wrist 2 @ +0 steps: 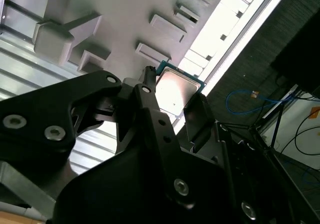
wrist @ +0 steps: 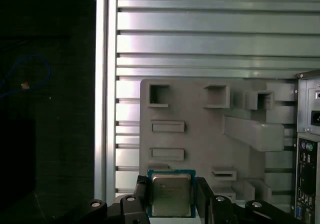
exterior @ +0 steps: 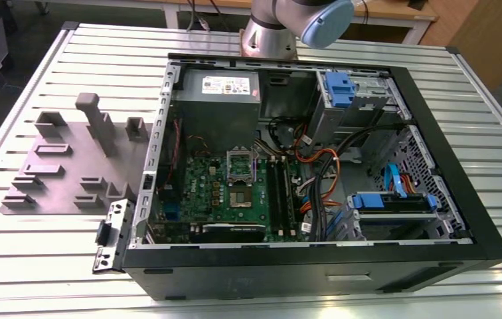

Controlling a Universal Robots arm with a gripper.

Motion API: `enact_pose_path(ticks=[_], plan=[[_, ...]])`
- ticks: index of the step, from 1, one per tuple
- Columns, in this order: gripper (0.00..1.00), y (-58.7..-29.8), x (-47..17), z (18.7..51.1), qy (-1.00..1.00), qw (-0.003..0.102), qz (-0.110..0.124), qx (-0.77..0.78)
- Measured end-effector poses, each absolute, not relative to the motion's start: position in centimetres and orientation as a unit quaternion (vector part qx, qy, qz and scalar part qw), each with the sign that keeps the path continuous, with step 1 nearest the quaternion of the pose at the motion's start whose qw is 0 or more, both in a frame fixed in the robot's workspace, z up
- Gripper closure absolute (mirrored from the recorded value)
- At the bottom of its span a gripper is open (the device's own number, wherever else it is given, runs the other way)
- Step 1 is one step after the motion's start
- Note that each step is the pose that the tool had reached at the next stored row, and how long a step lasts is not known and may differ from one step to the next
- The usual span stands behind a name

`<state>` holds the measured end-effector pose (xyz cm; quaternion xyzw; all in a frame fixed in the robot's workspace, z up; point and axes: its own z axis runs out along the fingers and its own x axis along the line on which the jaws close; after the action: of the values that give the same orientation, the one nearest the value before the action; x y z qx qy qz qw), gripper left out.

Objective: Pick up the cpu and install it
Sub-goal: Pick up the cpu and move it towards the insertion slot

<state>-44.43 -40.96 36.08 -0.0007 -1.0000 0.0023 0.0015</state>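
Several grey blocks beyond cpu

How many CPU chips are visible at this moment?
1. The cpu is gripped in the hand, seen against the grey fixture plate in both wrist views. Others may be hidden inside the computer case.

Light is glaring off the cpu held in the gripper. Beyond it, the slatted table is washing out white.
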Motion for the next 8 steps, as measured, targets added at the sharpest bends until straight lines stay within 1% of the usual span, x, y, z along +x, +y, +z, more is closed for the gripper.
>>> enact_pose_path(ticks=[8], plan=[[0.53,-40.96,-44.43,36.48,-1.0,0.002,0.002,-0.001]])
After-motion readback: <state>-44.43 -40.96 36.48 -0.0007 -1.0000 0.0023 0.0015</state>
